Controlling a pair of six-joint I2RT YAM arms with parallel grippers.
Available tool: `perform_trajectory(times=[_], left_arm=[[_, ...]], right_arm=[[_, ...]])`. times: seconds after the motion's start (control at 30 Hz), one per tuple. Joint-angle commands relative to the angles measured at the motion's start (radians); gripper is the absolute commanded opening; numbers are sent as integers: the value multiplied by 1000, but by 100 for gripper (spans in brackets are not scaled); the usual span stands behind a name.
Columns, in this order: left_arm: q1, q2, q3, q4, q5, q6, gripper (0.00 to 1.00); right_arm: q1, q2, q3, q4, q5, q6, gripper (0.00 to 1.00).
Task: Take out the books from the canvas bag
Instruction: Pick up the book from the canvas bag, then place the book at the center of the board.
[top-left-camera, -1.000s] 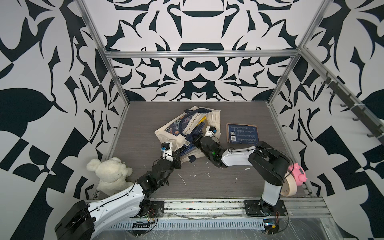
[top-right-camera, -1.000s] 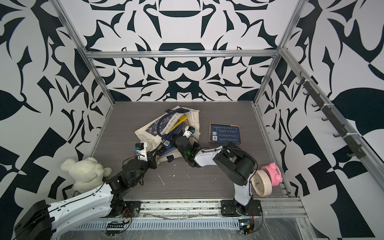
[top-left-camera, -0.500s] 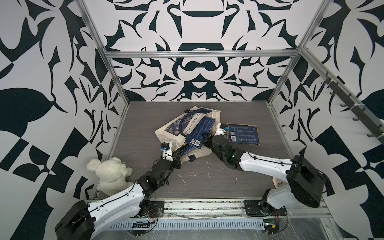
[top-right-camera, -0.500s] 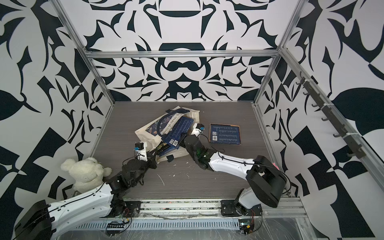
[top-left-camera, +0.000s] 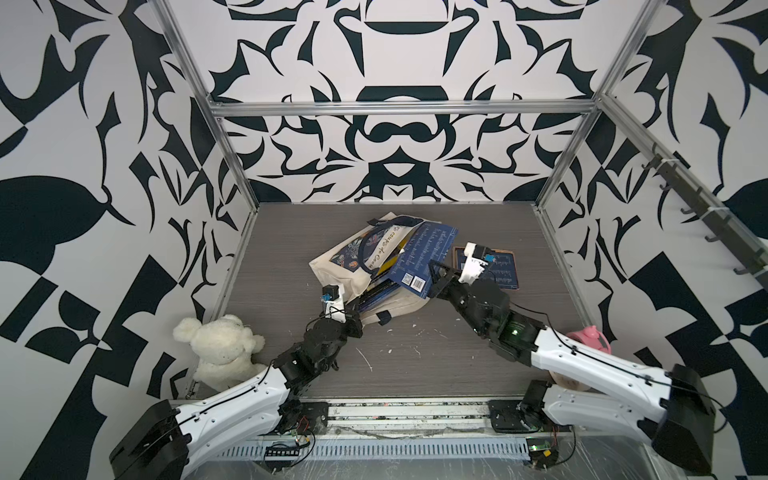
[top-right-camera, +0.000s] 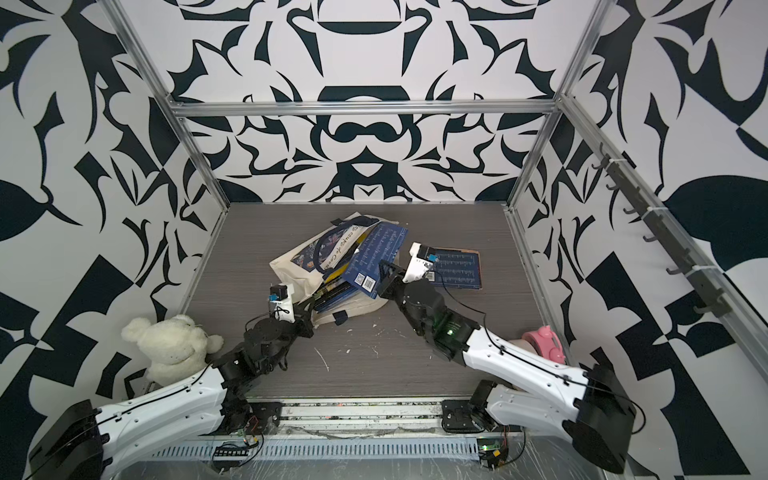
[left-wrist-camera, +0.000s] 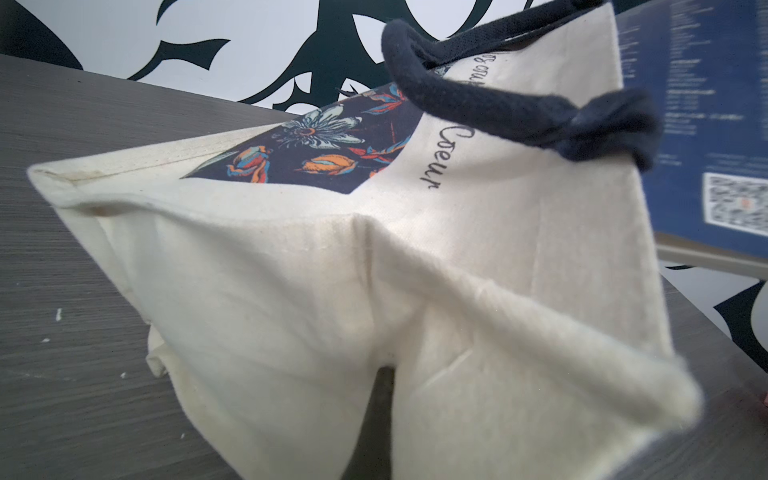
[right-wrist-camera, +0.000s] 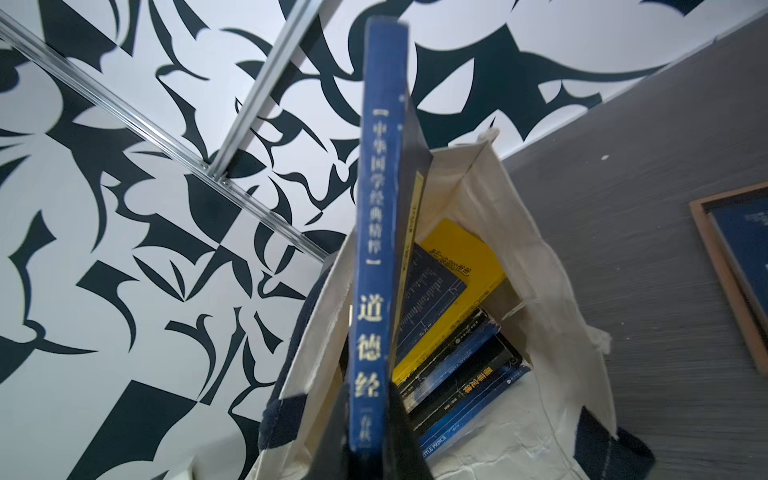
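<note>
Presently on the bench (top-left-camera: 291, 232):

- Canvas bag (top-left-camera: 332, 266) (top-right-camera: 291, 266): lies on its side near mid-bench, floral print up, mouth towards the robot. Same place as a second ago.
- Left pincer (top-left-camera: 352, 309) (top-right-camera: 305, 312): closed on the bag's near edge. The left wrist view shows cream fabric (left-wrist-camera: 332, 270) drawn up close to the camera. Its pose is unchanged over the last second.
- Blue book (top-left-camera: 424, 253) (top-right-camera: 376, 253): clamped at its near corner by the right pincer (top-left-camera: 434, 276) (top-right-camera: 388, 274), tilted, raised over the bag mouth. A second ago it sat low in the mouth; it has since come up and out towards the robot's right. The right wrist view shows its spine (right-wrist-camera: 376, 249) edge-on between the closed jaws.
- Right arm: had its elbow forward over the bench a second ago and is now folded back on itself, elbow out past the near right edge.
- Remaining books (top-left-camera: 380, 291) (right-wrist-camera: 457, 365): still stacked inside the bag, yellow, black and blue, spines at the mouth.
- Loose book (top-left-camera: 498, 270) (top-right-camera: 457, 270): flat on the bench just right of the bag, not moved, now partly behind the right wrist.
- Plush bear (top-left-camera: 220, 349) and pink object (top-left-camera: 590, 336): at the near left and near right edges, unmoved.
</note>
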Motion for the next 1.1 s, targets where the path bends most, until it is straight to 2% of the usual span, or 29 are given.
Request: perform_trajectory(times=[0.0,0.27,0.4,0.57,0.67,0.8,1.07], left_arm=[[-6,-9,28,62,-7,-3,0],[-5,-9,27,60,-4,-3,0],[-5,-6,29,60,-1,-3,0],[-6,-4,31,60,0,-1,0],[-6,-7,30,59,-1,-1,0],[-5,-5,29,59,1,-1,0],[-5,-4,31,60,4,-1,0]], right_arm=[[-3,-121,-21,5,173,-56,0],[-17,-329,-166,-117,469,59,0],[-37,-385,-226,-198,549,166,0],[-57,-385,-280,-292,622,322,0],[-84,-351,-330,-303,614,425,0],[-132,-283,-391,-300,539,585,0],[-162,-140,-436,-278,497,772,0]])
